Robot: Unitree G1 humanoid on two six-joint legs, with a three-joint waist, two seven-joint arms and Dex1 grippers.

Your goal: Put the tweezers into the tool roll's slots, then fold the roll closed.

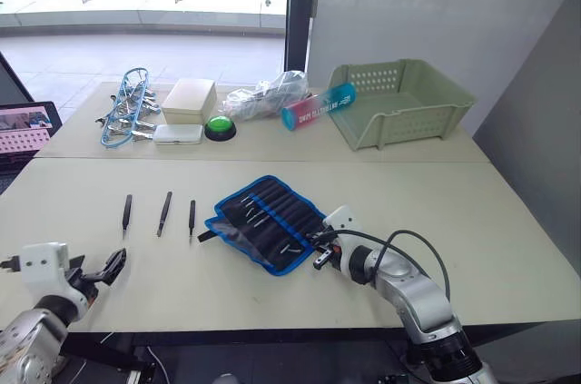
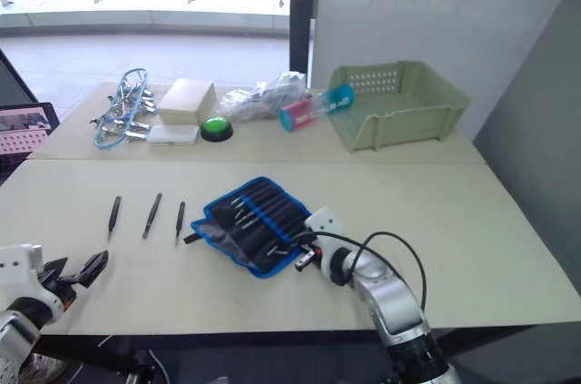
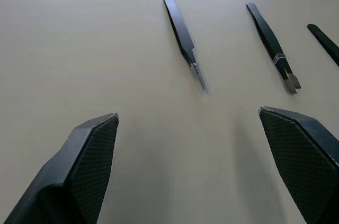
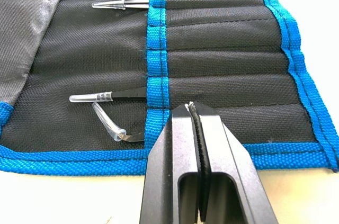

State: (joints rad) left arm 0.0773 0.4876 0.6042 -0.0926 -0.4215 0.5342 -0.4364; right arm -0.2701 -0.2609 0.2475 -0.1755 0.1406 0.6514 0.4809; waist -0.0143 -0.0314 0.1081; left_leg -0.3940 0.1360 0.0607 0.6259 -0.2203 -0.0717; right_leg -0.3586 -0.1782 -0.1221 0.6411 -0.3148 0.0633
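Note:
Three slim black tweezers [image 1: 127, 211], [image 1: 164, 212], [image 1: 192, 217] lie side by side on the table left of the tool roll [image 1: 268, 221]. The roll is spread open, black with blue edging. Its slots [image 4: 222, 60] hold several tweezers with clear-capped tips [image 4: 90, 97]. My right gripper [image 4: 192, 108] is shut with its tips resting on the blue band at the roll's near right end; I see nothing between the fingers. My left gripper [image 1: 113, 266] hovers open near the table's front left, a short way in front of the loose tweezers [image 3: 185, 41].
Along the back of the table stand a pale green basket [image 1: 399, 103], a blue-pink tube [image 1: 318, 105], a clear plastic bag [image 1: 268, 93], a green button [image 1: 220, 127], a white box [image 1: 189, 100] and silver clips with blue wire [image 1: 127, 107]. A screen [image 1: 27, 125] sits far left.

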